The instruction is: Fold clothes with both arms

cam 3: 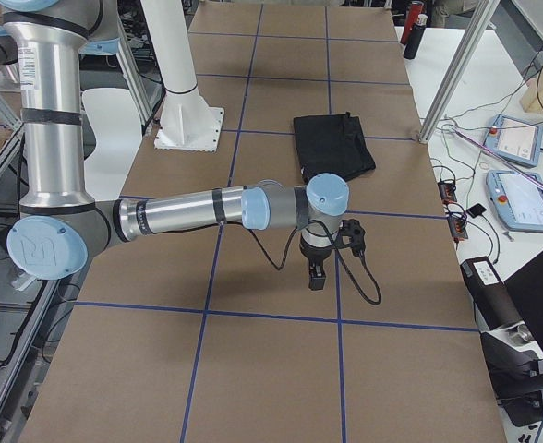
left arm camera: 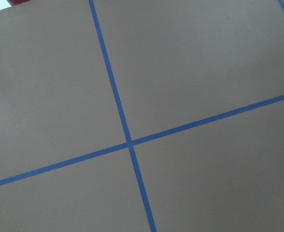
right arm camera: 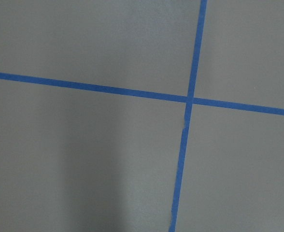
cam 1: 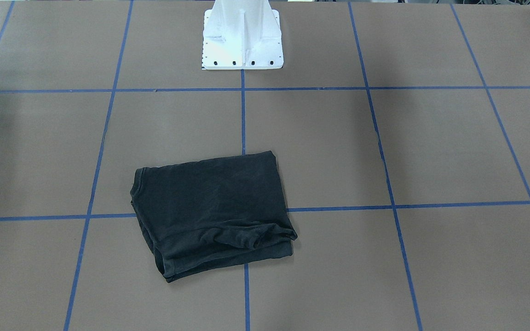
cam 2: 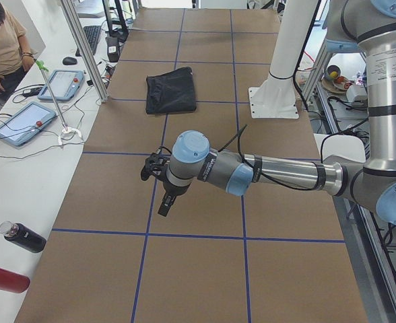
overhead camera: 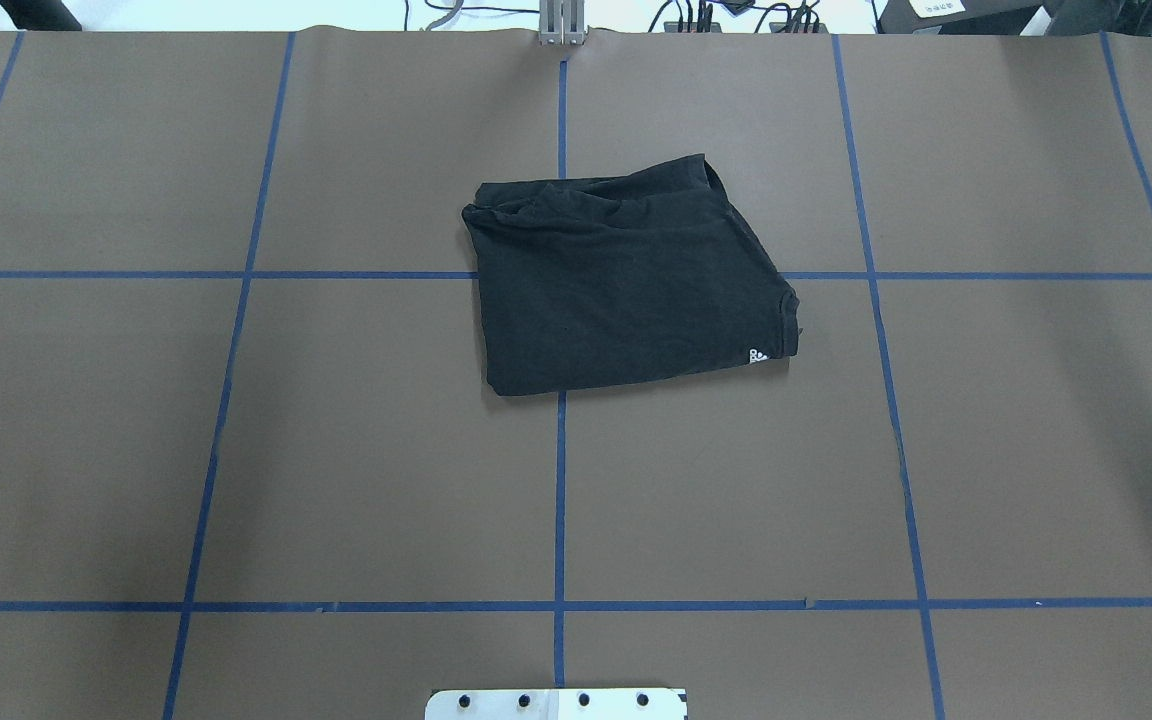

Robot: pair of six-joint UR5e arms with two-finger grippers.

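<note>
Left gripper (cam 2: 164,207) and right gripper (cam 3: 317,277) hang well apart from the folded black T-shirt (overhead camera: 626,285).
Two arms and two grippers; each gripper points down over the brown table (overhead camera: 386,470), holding and touching nothing. Whether the jaws are parted cannot be told from these side views. One T-shirt, a rough rectangle, lies flat between the grippers.

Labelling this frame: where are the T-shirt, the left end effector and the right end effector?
T-shirt (overhead camera: 626,290), overhead exterior view, middle of the folded top layer.
left end effector (cam 2: 164,208), exterior left view, at its fingertips.
right end effector (cam 3: 316,280), exterior right view, at its fingertips.
</note>
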